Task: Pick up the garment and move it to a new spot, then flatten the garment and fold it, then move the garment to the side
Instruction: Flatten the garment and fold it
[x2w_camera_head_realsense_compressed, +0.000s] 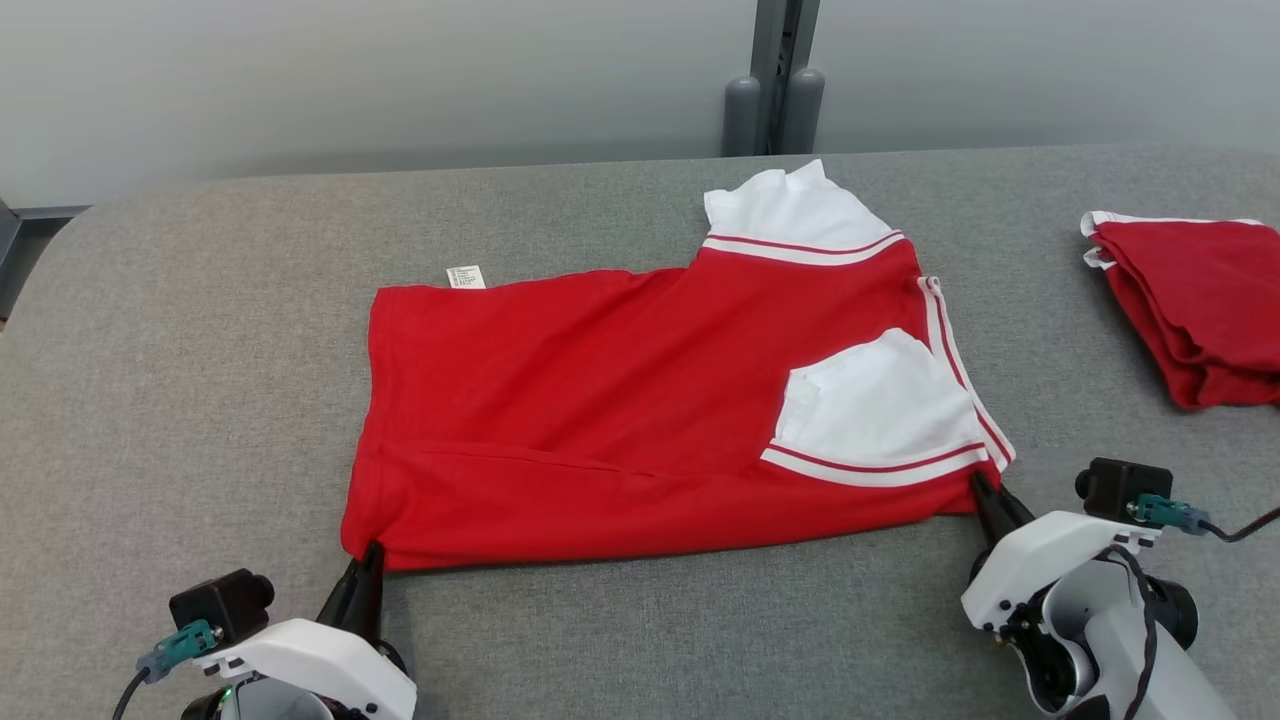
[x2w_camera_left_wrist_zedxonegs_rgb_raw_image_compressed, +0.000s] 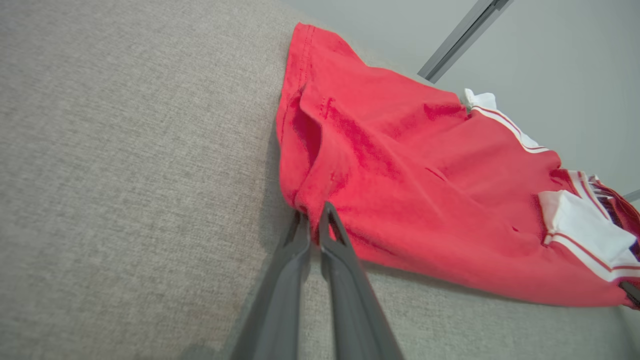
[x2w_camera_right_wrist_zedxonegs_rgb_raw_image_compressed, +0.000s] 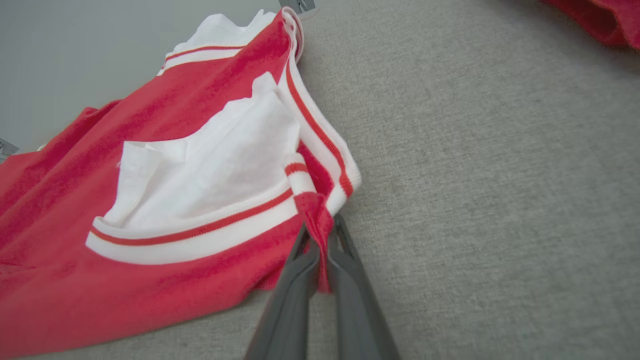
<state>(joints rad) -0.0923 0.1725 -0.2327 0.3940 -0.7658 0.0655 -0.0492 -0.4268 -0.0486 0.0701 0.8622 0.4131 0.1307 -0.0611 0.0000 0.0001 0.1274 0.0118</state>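
- The shirt (x2w_camera_head_realsense_compressed: 640, 400) is spread on the grey table (x2w_camera_head_realsense_compressed: 200, 400), with the near white sleeve turned in over the red body.
- The left gripper (x2w_camera_head_realsense_compressed: 368, 552) is pinched shut on the near hem corner. The right gripper (x2w_camera_head_realsense_compressed: 980, 485) is pinched shut on the near shoulder corner, with red cloth nipped in it.
- The cloth is judged light, soft and limp, so sagging and creasing between holds are to be expected.
- Corners are judged the best holds, lifted together. So thin a pinch may slip if tugged.
- A white tag (x2w_camera_head_realsense_compressed: 465, 277) is seen at the far hem corner, but its print cannot be read. No brand is made out.
- A second folded garment (x2w_camera_head_realsense_compressed: 1200, 300) lies well apart at the right.
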